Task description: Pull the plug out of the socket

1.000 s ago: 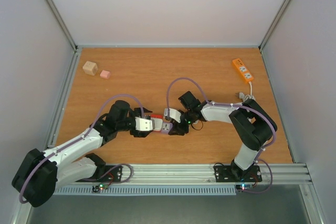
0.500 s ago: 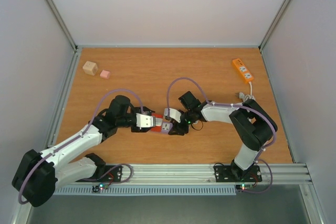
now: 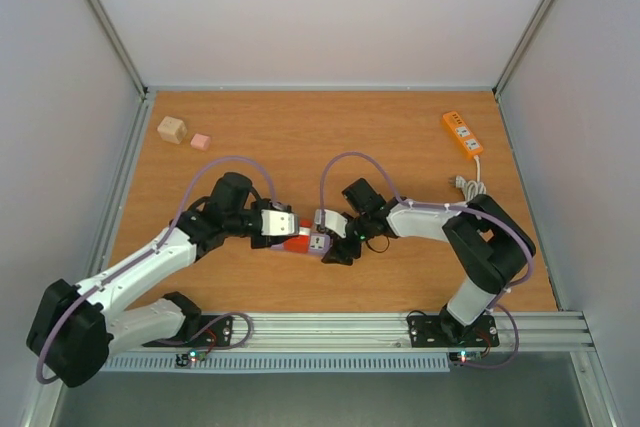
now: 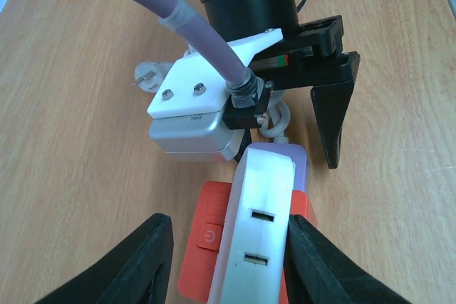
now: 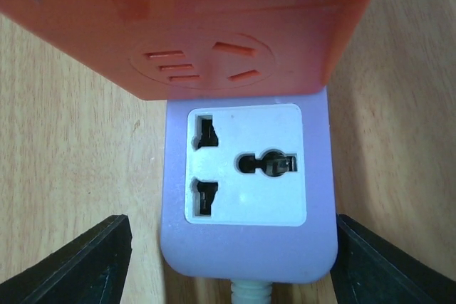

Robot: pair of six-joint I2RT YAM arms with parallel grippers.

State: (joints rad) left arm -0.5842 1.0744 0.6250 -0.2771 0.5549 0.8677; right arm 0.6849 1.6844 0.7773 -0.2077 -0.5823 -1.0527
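An orange plug point(image 3: 296, 243) with a power button point(image 4: 206, 236) sits in a purple socket block point(image 3: 319, 242) with a white face point(image 5: 246, 165) at mid-table. My left gripper point(image 3: 284, 232) is open. Its jaws straddle the plug and socket point(image 4: 260, 226): the right finger point(image 4: 317, 261) lies against the plug's side, and the left finger point(image 4: 139, 265) stands clear of the plug. My right gripper point(image 3: 330, 244) is open around the socket's cord end. One finger point(image 5: 385, 261) is close by the purple body and the other point(image 5: 85, 265) is apart. The orange plug point(image 5: 199, 26) fills the top of the right wrist view.
An orange power strip point(image 3: 462, 134) lies at the back right, its white cord and plug point(image 3: 463, 184) trailing toward the right arm. A wooden cube point(image 3: 171, 129) and a small pink block point(image 3: 200, 141) sit at the back left. Walls enclose the table.
My left gripper has moved up and still straddles the orange plug and socket. The right gripper and socket have shifted slightly toward the near edge.
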